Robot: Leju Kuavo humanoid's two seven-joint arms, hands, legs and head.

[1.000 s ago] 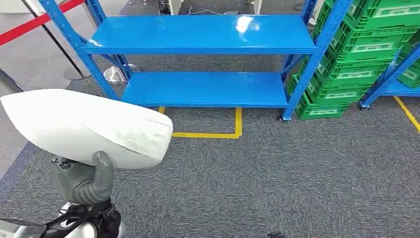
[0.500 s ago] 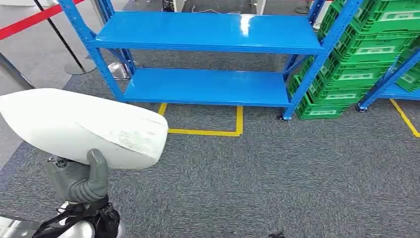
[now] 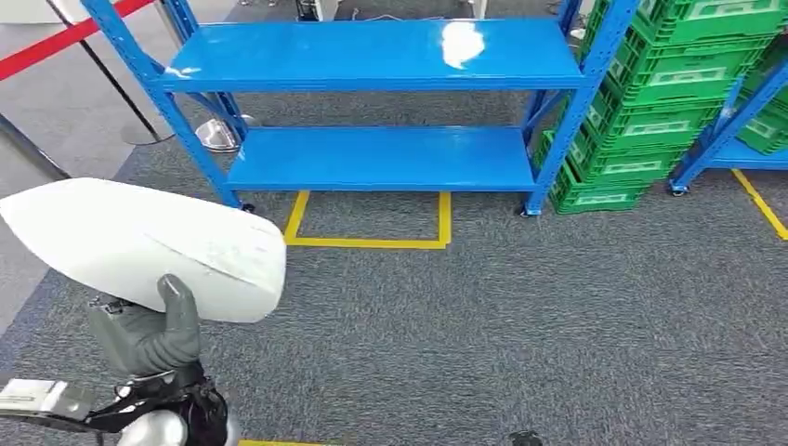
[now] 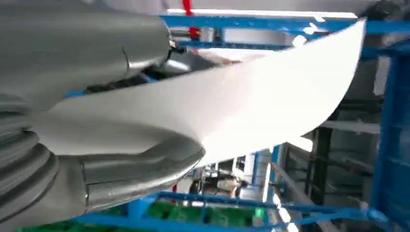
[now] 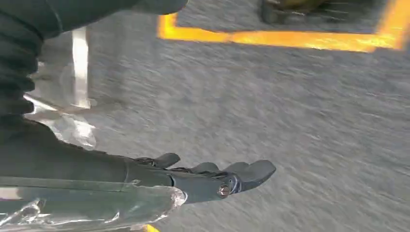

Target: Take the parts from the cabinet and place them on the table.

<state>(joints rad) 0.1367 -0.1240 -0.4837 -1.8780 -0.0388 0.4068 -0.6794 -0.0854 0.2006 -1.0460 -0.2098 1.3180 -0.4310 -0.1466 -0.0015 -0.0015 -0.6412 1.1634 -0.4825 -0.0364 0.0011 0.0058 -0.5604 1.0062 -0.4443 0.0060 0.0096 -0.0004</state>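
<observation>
Left hand [image 3: 147, 336] grips a large white curved part [image 3: 139, 246] from beneath, thumb up against its near face; the part sits directly above the hand and spreads wide to both sides. In the left wrist view the part [image 4: 232, 104] rests between thumb and palm [image 4: 77, 145]. Right hand [image 5: 208, 179] holds nothing, fingers stretched out and slightly apart above grey carpet [image 5: 290, 106]. Ahead of the left hand stands a blue rack [image 3: 372, 65] with 2 shelves, green crates [image 3: 669, 84] stacked beside it.
</observation>
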